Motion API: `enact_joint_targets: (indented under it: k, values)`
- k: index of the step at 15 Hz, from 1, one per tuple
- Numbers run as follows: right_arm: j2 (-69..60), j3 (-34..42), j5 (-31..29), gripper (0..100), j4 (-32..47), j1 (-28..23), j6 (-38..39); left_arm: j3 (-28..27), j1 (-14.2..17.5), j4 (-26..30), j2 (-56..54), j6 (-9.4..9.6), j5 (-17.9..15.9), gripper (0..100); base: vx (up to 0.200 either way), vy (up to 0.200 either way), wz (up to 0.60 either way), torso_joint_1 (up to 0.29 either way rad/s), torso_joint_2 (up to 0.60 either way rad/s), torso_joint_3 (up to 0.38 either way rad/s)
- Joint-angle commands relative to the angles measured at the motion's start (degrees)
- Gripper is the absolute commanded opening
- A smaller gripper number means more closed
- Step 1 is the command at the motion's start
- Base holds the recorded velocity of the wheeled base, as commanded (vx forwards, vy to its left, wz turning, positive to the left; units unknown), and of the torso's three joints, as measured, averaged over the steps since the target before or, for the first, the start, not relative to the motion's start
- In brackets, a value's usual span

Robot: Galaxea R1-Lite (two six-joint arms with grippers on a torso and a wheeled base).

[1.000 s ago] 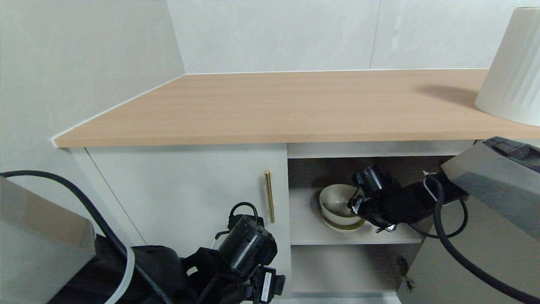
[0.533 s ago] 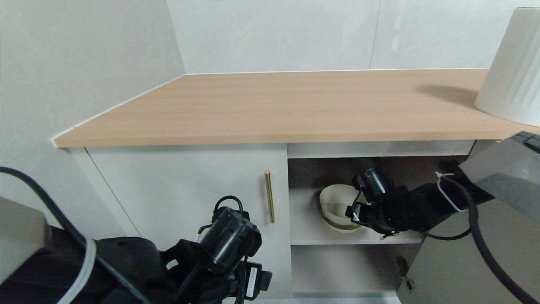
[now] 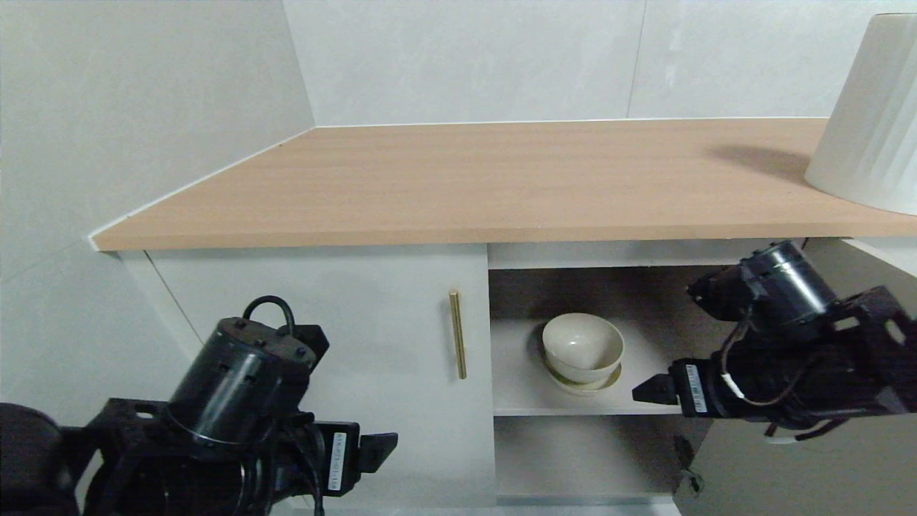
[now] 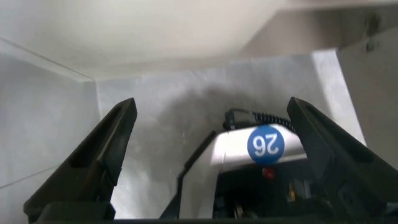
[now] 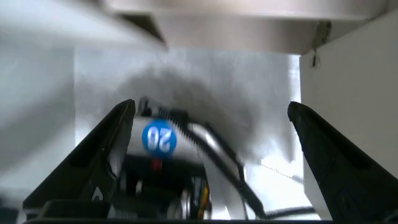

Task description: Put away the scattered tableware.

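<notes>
Cream ceramic bowl (image 3: 582, 347): upright on a pale round saucer (image 3: 600, 382), both on the white upper shelf (image 3: 519, 390) of the open right compartment of the white cabinet (image 3: 322, 322).
Left gripper (image 4: 211, 121): low at the near left, in front of the closed left door; fingers spread wide, holding nothing.
Right gripper (image 5: 211, 112): near right, outside the compartment, right of the bowl and apart from it; fingers spread wide, nothing between them.
Brass bar handle (image 3: 457, 333): vertical, at the closed door's right edge.
Light wood countertop (image 3: 466, 179): carries a white ribbed conical shade (image 3: 870, 122) at the far right.
</notes>
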Motion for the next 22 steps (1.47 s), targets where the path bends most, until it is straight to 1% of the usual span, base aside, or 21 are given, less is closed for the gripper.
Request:
enact_joint_targets:
  k: [1,3,6,11,21,22]
  values:
    - [-10.48,2.34,-0.68,100,2.7,2.86,-0.52,0.2,0.99,0.45,-4.95,0.76,0.19,100,0.0,0.0,0.0,0.0,0.0,0.0]
    - [-10.66,3.83,-2.17,100,2.52,4.27,-0.52,0.28,0.99,0.37,-4.34,0.93,0.19,100,0.0,0.0,0.0,0.0,0.0,0.0]
    - [-9.96,5.06,-2.79,100,2.43,4.45,-0.43,0.37,0.99,0.28,-2.93,0.84,0.28,100,0.0,0.0,0.0,0.0,0.0,0.0]
    - [-9.96,5.5,-4.99,100,2.43,4.45,-0.52,0.37,0.91,0.19,-2.93,0.84,0.28,100,-0.2,0.0,0.0,0.006,0.0,0.004]
    - [-9.96,6.38,-5.95,100,2.61,4.45,-0.6,0.72,0.73,0.19,-1.79,0.84,0.28,100,-0.2,0.0,0.0,0.0,0.0,0.001]
    - [-9.96,6.38,-5.95,100,2.61,4.45,-0.6,0.72,0.73,0.19,-1.79,0.84,0.19,100,0.0,0.0,0.0,0.0,0.0,0.0]
